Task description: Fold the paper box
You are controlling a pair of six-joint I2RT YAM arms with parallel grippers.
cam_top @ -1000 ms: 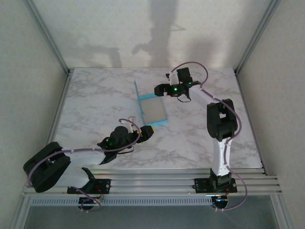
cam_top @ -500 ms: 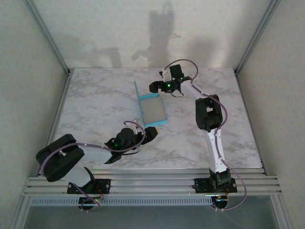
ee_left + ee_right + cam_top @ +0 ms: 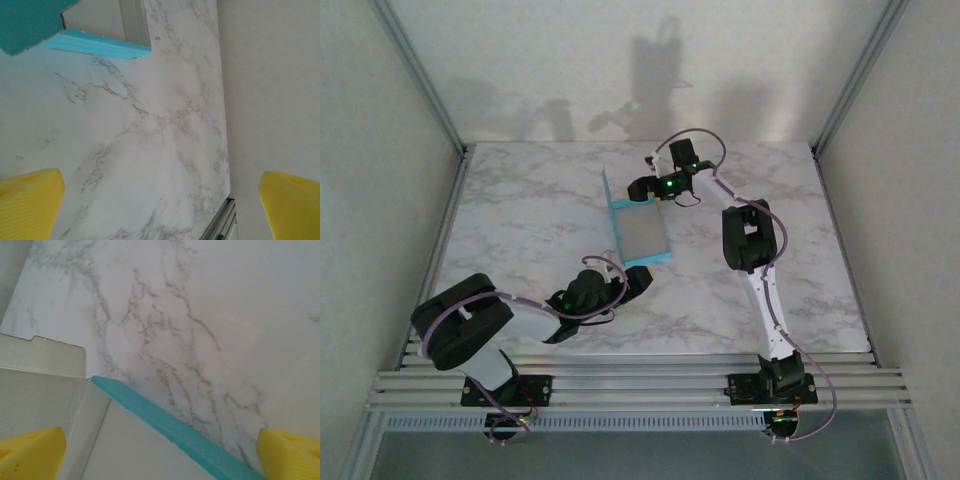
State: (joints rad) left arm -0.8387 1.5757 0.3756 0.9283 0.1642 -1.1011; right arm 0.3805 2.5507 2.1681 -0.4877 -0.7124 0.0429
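The paper box (image 3: pixel 642 232) lies mid-table as a shallow tray, off-white inside with turquoise walls, and one flap (image 3: pixel 608 204) stands up on its left side. My right gripper (image 3: pixel 638 189) hovers at the box's far edge, open. In the right wrist view its yellow fingertips (image 3: pixel 31 455) straddle the turquoise wall (image 3: pixel 165 426) and the off-white floor (image 3: pixel 135 447), with nothing between them. My left gripper (image 3: pixel 638 280) sits low by the box's near right corner, open. The left wrist view has a turquoise corner (image 3: pixel 25 20) of the box above its gripper (image 3: pixel 160 205).
The marble table (image 3: pixel 520 220) is bare around the box. Aluminium frame posts and plain walls close it in on the left, right and back. A rail (image 3: pixel 640 385) carrying both arm bases runs along the near edge.
The right gripper has moved left, closer over the box's far edge. The left arm has swung its elbow rightward, bringing its gripper a little nearer the box. The box has not moved.
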